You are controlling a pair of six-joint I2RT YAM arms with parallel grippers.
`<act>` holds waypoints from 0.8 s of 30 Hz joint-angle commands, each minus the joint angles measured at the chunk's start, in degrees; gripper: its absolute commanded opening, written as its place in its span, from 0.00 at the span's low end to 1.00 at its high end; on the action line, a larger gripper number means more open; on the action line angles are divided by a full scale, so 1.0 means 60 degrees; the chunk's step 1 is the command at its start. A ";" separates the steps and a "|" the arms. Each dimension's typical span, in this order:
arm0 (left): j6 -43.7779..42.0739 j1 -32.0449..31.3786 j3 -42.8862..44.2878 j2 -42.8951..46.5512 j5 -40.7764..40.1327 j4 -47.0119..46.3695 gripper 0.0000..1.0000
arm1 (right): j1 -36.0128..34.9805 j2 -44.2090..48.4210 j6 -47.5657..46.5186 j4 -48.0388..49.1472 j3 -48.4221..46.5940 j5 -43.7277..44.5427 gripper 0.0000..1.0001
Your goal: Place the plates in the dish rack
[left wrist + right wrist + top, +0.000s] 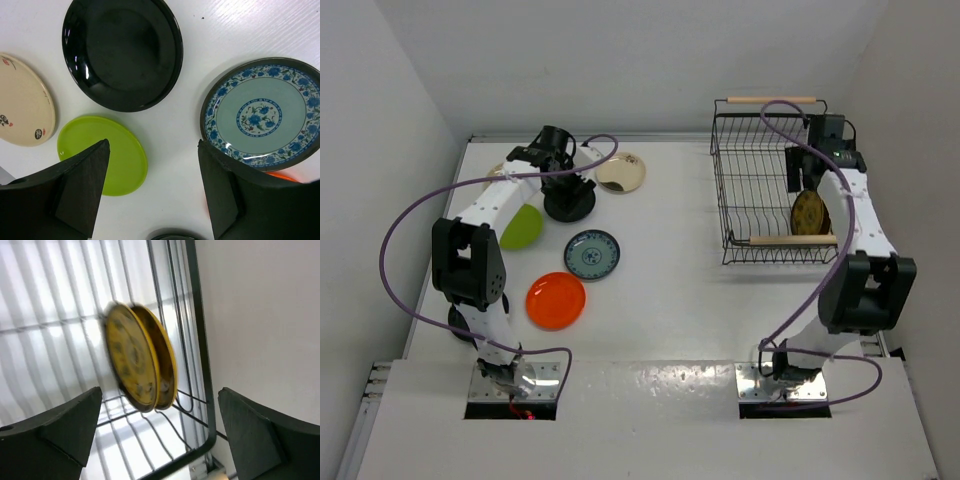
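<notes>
My left gripper (558,165) hangs open and empty above the table near the black plate (568,203). In the left wrist view the open gripper (154,192) is over bare table, with the black plate (122,52) ahead, the lime green plate (102,152) at left, a cream plate (22,107) far left and the blue-patterned plate (262,117) at right. The orange-red plate (556,300) lies nearer. My right gripper (803,178) is open and empty over the dish rack (725,185). Two brown-gold plates (140,357) stand upright together in the rack's corner, just ahead of the right gripper (160,435).
Another cream plate (620,172) lies at the back, right of the left gripper. The rack's wooden handles (772,100) run along its far and near ends. White walls close in on the left, back and right. The rack's black rim (200,340) sits close to the right wall.
</notes>
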State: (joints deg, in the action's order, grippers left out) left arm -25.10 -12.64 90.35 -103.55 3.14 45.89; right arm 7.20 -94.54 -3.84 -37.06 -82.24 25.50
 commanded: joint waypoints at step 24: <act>0.1050 0.5534 -0.3498 0.3853 -0.0215 -0.0221 0.77 | -0.7308 -0.4163 0.6469 0.4286 -0.0517 -0.7310 0.69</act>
State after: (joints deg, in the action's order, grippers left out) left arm -18.02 19.11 72.01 -83.37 1.19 45.69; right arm -34.85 -117.45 29.69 -15.97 -82.87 -16.86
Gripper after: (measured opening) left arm 0.774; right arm 0.702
